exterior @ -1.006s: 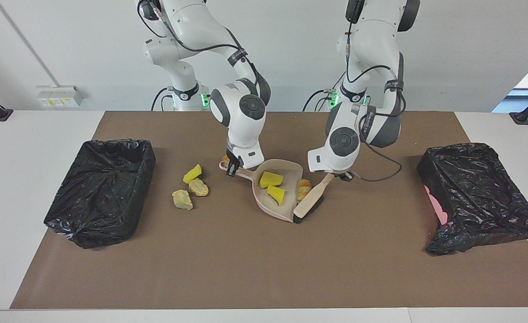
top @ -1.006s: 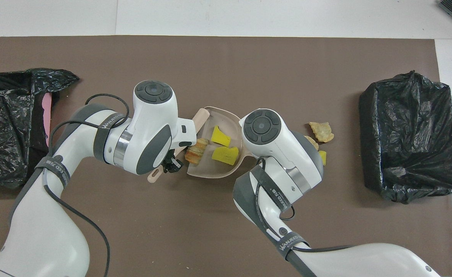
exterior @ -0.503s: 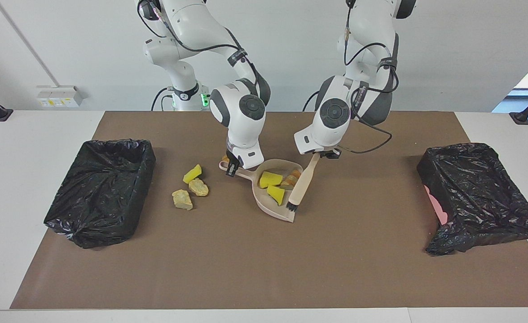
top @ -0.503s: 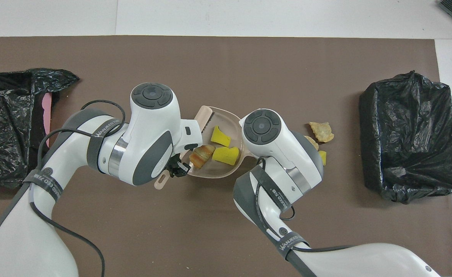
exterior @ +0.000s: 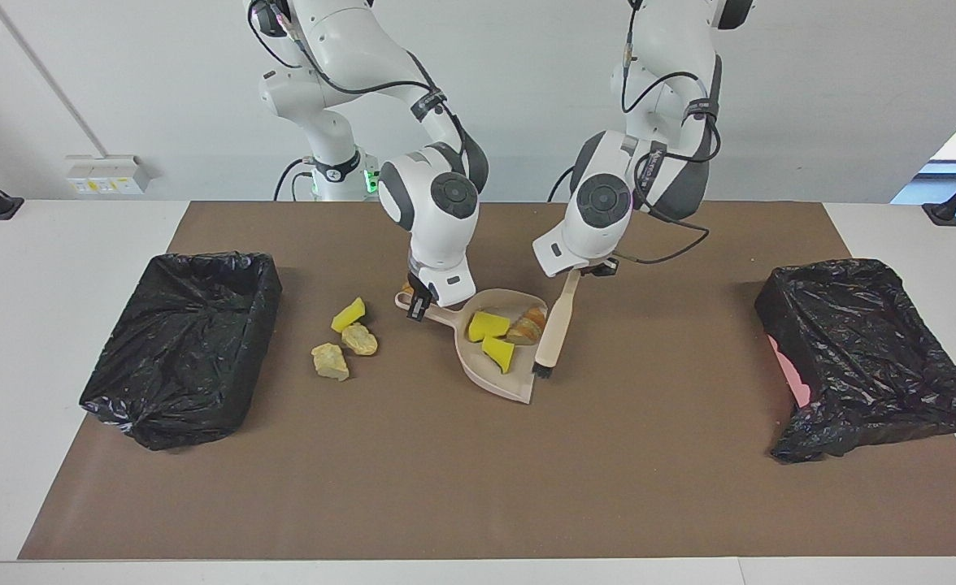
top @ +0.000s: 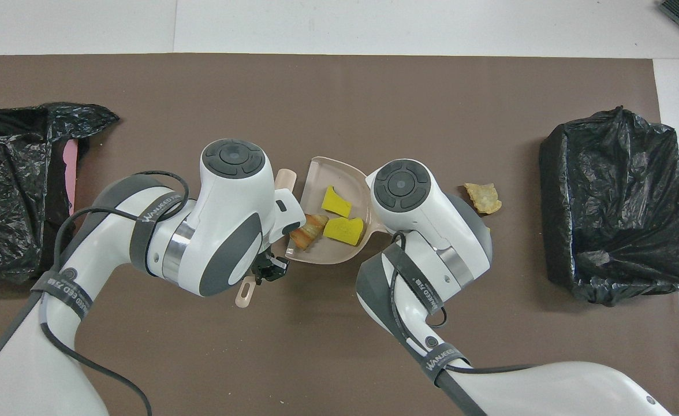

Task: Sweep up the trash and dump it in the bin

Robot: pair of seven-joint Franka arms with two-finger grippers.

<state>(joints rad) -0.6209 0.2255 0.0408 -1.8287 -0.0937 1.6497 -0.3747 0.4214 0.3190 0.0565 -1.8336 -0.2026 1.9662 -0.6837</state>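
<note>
My right gripper (exterior: 419,307) is shut on the handle of the beige dustpan (exterior: 478,371), which lies mid-table; it also shows in the overhead view (top: 334,172). In the pan lie two yellow wedges (exterior: 488,325) (exterior: 500,353) and a golden-brown bread lump (exterior: 527,325). My left gripper (exterior: 588,270) is shut on the beige brush (exterior: 554,329), which hangs steeply with its black bristles down beside the pan. More trash lies on the mat toward the right arm's end: a yellow wedge (exterior: 348,314) and two tan lumps (exterior: 359,339) (exterior: 330,361).
A bin lined with a black bag (exterior: 185,345) stands at the right arm's end of the brown mat, and another (exterior: 868,357) at the left arm's end. A small piece (exterior: 406,288) shows just by the right gripper.
The left gripper swept the brush toward the pan, pushing the bread lump into it, then rose and drew the brush up steeper. The dustpan shifted slightly.
</note>
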